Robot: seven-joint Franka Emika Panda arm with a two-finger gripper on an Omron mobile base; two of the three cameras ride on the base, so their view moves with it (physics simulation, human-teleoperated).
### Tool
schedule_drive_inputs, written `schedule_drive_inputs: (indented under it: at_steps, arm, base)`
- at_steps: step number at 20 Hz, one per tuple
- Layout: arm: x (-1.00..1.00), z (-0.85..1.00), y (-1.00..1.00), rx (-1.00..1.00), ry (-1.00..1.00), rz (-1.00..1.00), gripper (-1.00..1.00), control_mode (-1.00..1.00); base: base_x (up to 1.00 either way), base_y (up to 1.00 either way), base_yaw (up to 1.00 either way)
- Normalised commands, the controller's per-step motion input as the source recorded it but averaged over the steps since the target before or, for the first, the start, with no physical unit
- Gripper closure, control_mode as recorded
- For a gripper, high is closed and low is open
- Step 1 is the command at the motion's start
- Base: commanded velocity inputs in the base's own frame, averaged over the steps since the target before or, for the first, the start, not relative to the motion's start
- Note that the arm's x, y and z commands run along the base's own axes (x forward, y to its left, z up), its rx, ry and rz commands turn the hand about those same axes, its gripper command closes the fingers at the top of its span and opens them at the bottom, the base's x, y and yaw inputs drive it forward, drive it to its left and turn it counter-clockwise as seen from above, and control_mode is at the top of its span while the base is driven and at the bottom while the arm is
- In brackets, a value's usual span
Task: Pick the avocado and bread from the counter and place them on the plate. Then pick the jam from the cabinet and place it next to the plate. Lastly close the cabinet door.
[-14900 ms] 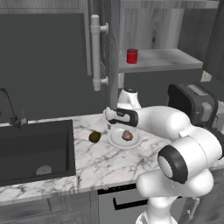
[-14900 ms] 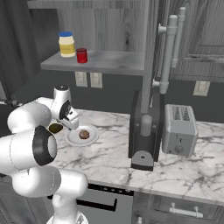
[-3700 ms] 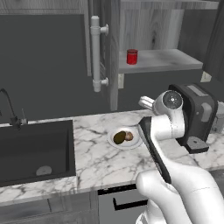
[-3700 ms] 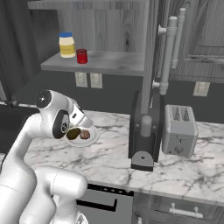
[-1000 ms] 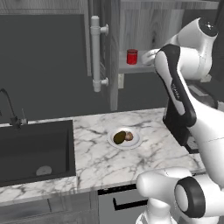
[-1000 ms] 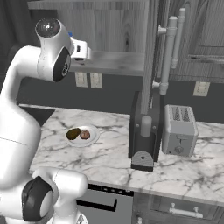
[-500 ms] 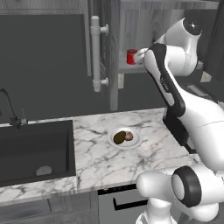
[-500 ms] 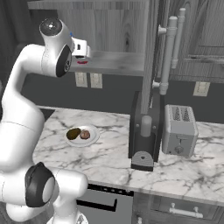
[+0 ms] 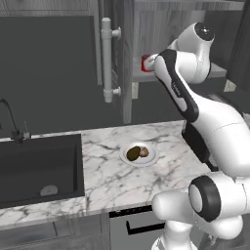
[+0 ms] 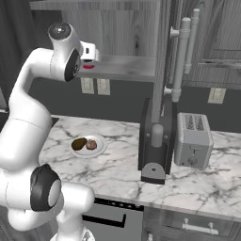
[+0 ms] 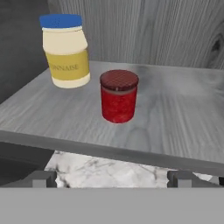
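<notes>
hand view: wide-open pincer (image 11: 113, 178) faces upright jam (image 11: 118, 96) on shelf.

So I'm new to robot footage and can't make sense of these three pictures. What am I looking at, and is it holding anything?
It is a computer-rendered kitchen with a white robot arm. Two pictures come from cameras behind the arm, one on each side; the third looks out from its hand. On the marble counter a white plate carries a dark avocado and a small piece of bread. The arm is raised to the open cabinet. In the hand picture, the gripper is open and holds nothing. Ahead of it on the shelf stand a red jam jar and a mayonnaise jar.
</notes>
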Motion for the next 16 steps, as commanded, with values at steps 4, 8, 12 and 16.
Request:
schedule_drive_inputs:
  at_steps: [4, 8, 12, 16]
  arm:
    - [0.39, 0.00, 0.00, 0.00, 0.00, 0.00, -1.00, -1.00]
    - [0.36, -0.01, 0.05, 0.00, 0.00, 0.00, -1.00, -1.00]
    - [0.35, -0.06, 0.07, 0.00, 0.00, 0.00, -1.00, -1.00]
    - [0.39, -0.11, 0.04, 0.00, 0.00, 0.00, -1.00, -1.00]
  base:
    - [0.00, 0.00, 0.00]
    - [0.00, 0.00, 0.00]
    - [0.00, 0.00, 0.00]
    - [0.00, 0.00, 0.00]
